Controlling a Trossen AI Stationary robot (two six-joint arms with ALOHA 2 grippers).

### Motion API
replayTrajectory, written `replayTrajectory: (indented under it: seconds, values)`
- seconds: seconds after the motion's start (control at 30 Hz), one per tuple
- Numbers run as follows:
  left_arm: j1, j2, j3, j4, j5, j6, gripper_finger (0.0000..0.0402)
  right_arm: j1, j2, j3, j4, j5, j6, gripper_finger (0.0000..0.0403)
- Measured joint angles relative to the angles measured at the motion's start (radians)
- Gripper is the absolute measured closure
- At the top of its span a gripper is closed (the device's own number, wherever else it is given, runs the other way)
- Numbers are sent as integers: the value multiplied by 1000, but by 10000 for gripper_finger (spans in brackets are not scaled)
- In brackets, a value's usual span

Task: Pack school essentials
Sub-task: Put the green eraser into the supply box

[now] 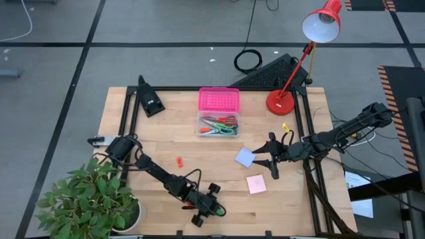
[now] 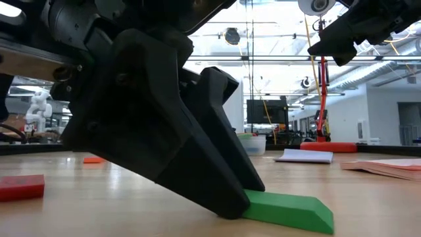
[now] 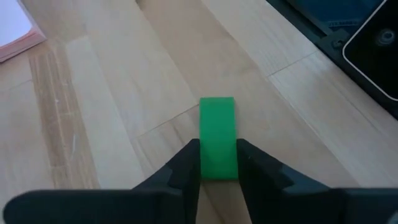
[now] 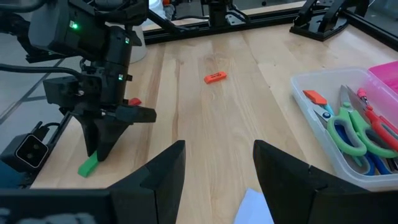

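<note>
A green eraser (image 3: 217,134) lies on the wooden table near its front edge, and my left gripper (image 3: 218,163) is shut on it; the same eraser (image 2: 289,209) shows in the low view. A red eraser (image 1: 179,160) lies mid-table, and another one (image 2: 20,186) lies near the left gripper. The clear box (image 1: 218,123) holds scissors (image 4: 348,127) and pens, its pink lid (image 1: 218,99) flipped back. My right gripper (image 4: 217,168) hovers open over the blue notepad (image 1: 245,157). The pink notepad (image 1: 256,184) lies nearer the front edge. My left gripper pinches the green eraser by its two long sides (image 3: 204,158), at the end nearest the wrist, between its two fingertips (image 3: 186,163). The fingers slant down from above. The eraser lies flat on the table, and its free end (image 2: 309,214) sticks out past the fingers.
A red desk lamp (image 1: 292,66) stands at the back right, a potted plant (image 1: 93,199) at the front left corner and a black stand (image 1: 150,99) at the back left. Bare wood lies between the box and the front edge.
</note>
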Motion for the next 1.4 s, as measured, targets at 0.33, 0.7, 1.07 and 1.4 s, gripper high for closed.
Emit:
replayTrajectory:
  seconds: [0.33,0.7,1.07,1.4]
  values:
    - [3,2,-1,17,-10,-1,300,0,0,0,0,0,0,218]
    - [9,-43,-6,-5,-72,21,300,0,0,0,0,0,0,218]
    - [15,-161,-4,-113,-226,101,300,0,17,0,13,8,-28,218]
    - [25,-264,-3,-192,-483,258,300,0,143,0,169,75,3,218]
